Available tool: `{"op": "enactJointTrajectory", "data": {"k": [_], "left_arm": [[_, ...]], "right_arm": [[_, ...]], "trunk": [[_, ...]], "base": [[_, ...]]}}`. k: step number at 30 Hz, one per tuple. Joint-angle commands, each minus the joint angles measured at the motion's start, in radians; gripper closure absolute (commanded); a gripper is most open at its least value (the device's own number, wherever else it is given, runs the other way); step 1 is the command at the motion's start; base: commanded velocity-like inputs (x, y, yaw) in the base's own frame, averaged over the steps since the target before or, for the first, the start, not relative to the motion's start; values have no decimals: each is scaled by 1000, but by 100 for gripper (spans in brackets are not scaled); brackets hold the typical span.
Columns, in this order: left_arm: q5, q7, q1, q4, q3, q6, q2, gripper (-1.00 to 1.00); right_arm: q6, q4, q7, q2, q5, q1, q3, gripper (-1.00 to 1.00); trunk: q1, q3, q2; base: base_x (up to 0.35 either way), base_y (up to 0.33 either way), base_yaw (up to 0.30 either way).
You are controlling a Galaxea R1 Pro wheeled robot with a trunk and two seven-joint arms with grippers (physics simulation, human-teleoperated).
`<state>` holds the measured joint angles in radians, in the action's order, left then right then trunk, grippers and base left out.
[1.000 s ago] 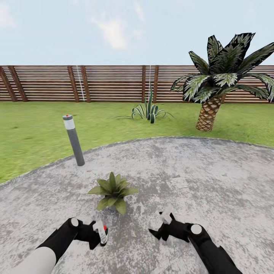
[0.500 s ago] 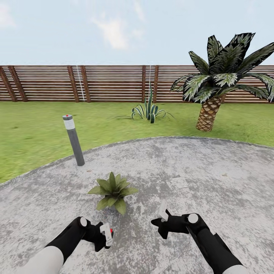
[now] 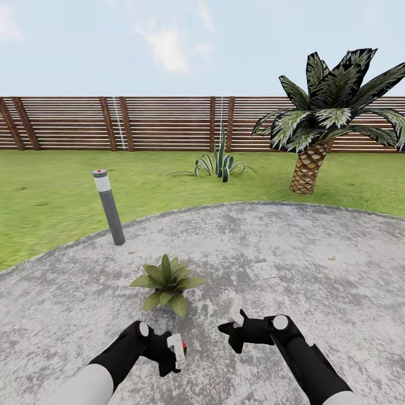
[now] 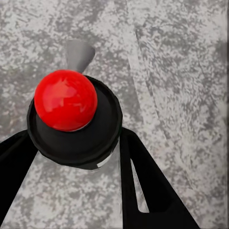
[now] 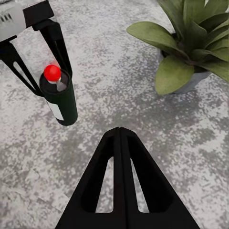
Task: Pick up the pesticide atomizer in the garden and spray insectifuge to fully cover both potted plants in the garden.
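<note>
Inspection: our left gripper (image 3: 175, 351) is clamping the pesticide atomizer (image 5: 61, 97) upright over the patio (image 3: 315, 253), having shifted inward over the last second toward the right gripper. Our right gripper (image 3: 233, 326) is closing empty, fingers together. We judge spraying is becoming possible, nozzle aim pending

**Camera setup: one head view, two wrist views**

Head camera sits high and looks forward and down across the patio (image 3: 315, 253) to lawn and fence (image 3: 163, 122), both arms low in frame. Left wrist camera looks down, very close, onto the atomizer (image 4: 71, 114) top and paving. Right wrist camera looks along its closed fingers (image 5: 120, 162), near ground. It shares the atomizer (image 5: 59, 98) and potted plant (image 5: 191, 43) with the head view.
</note>
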<state>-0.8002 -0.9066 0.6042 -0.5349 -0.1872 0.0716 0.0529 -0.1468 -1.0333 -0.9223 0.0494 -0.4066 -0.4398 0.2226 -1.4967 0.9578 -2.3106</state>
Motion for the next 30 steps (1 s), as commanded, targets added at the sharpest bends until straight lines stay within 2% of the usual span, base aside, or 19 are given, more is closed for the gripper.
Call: {"op": "enactJointTrajectory", "data": {"k": [1, 13, 15, 19, 21, 30], "left_arm": [[-2, -5, 0, -2, -1, 8, 4, 100], [1, -2, 8, -4, 0, 12, 71, 100], [4, -2, 13, -5, 0, 12, 74, 100], [6, -2, 20, -17, 2, 13, 76, 100], [7, -3, 21, -23, 3, 13, 76, 100], [7, -7, 18, -25, 2, 10, 73, 100]], "right_arm": [[-8, -2, -3, 0, -1, 0, 1, 100], [-8, 1, -3, -6, -1, 0, 3, 100], [-8, 1, -3, -6, -1, 0, 8, 100], [-8, 1, -3, -6, 0, 0, 62, 100], [-8, 1, -2, -6, 0, 0, 76, 100], [-8, -1, -1, -6, -1, 0, 86, 100]], "trunk": [[0, 1, 0], [0, 1, 0], [0, 1, 0], [0, 1, 0], [0, 1, 0], [0, 1, 0]], "base": [[0, 0, 0], [0, 0, 0], [0, 0, 0], [0, 0, 0], [0, 0, 0], [0, 0, 0]]}}
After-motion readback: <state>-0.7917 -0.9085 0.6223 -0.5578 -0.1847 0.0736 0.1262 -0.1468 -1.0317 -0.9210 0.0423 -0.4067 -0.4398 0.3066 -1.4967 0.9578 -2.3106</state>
